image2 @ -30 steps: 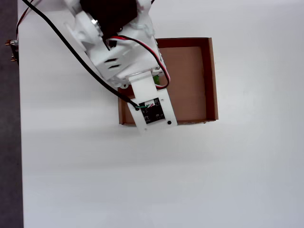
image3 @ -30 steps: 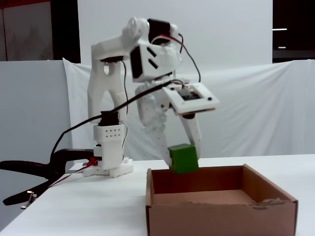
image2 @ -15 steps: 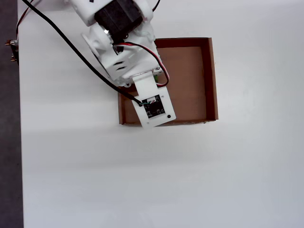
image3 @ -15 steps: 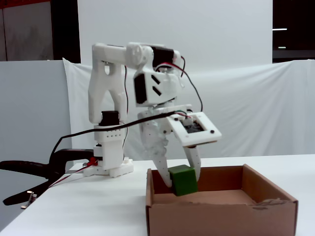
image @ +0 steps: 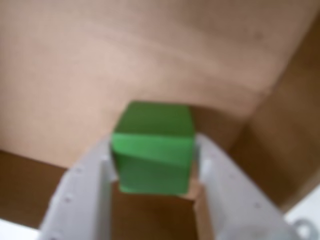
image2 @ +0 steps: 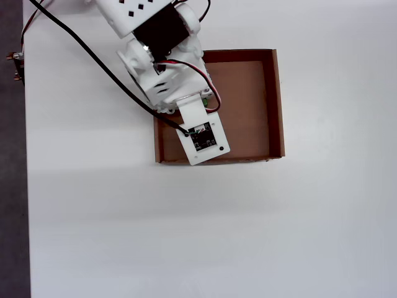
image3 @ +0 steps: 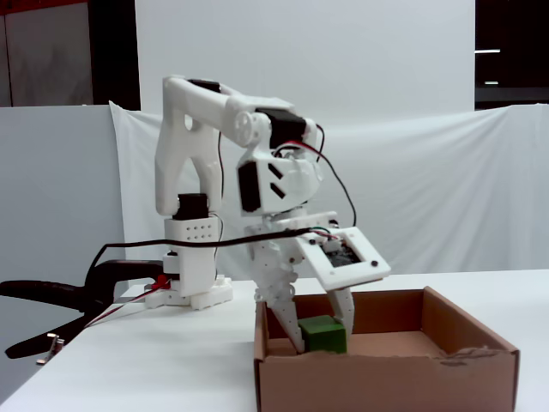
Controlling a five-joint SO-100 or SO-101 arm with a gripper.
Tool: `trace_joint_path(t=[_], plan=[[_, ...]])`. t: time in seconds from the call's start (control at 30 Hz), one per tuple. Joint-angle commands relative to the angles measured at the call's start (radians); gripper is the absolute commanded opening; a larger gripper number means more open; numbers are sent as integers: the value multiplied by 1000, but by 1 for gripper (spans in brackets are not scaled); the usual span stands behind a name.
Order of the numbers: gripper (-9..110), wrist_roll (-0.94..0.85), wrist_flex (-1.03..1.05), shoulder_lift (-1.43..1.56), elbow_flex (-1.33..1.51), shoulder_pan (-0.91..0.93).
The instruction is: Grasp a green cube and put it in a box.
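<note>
Bright, even light throughout; the wrist view is blurred.

White tabletop (image3: 129,360), white cloth backdrop (image3: 429,197) behind it, pale wall (image3: 386,51) above, dark openings at both upper corners

A makeshift robotics test bench, by the look of it. The small white 3D-printed arm (image3: 232,172) with exposed black and red wiring stands on a plain white tabletop (image2: 248,230), its base fixed at the table edge beside a large black clamp (image3: 77,296). White cloth sheets (image3: 429,189) hang behind as a backdrop (dark room corners show above them), and a bare circuit board (image2: 203,136) rides on the wrist.
</note>
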Motion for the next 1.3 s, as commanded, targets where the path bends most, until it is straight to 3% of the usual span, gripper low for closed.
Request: trace_joint_path(t=[0.0,0.6,1.27], plan=[[21,5,-5,9,-9,-6],[25,29,132,118,-152,20],[23,26,466,242,-380,130]])
